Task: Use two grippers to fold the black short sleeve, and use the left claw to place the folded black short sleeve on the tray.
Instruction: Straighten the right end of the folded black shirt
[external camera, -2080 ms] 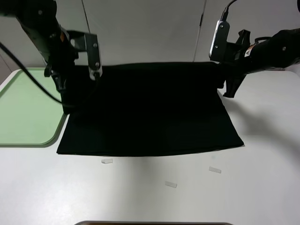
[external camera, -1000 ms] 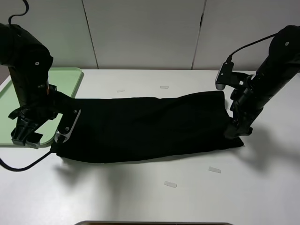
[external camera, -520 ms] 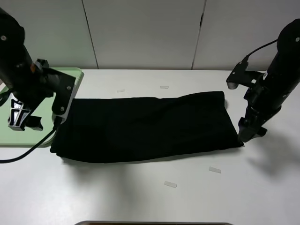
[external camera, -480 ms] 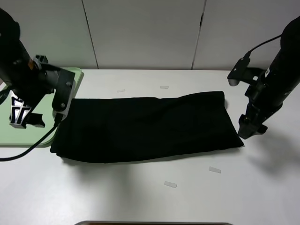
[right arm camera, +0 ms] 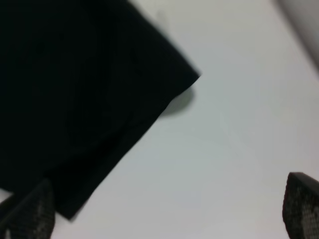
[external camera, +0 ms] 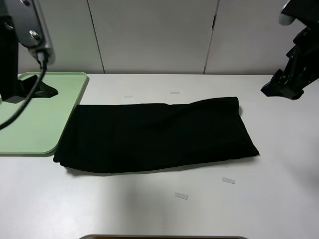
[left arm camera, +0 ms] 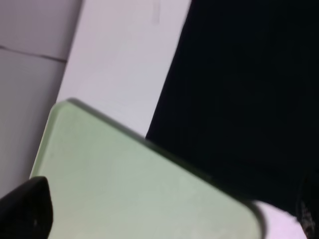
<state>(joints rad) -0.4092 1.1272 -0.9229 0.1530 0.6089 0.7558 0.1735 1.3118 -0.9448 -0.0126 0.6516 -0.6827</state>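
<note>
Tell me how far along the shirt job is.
Done: the black short sleeve lies folded into a long band on the table. In hand: nothing; the left end effector and right end effector are open, clear of it. Left: likely more folding, then the left one sets it on the mint-green tray.

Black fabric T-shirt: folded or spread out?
Folded: the black fabric T-shirt lies on the white table as one long narrow band, no sleeves or collar showing, beside the pale green plastic tray, not on it.

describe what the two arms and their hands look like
The left arm and right arm are matte black. The left carries a silver screwed bracket and a looping black cable. The right hand has dark textured fingertips.
</note>
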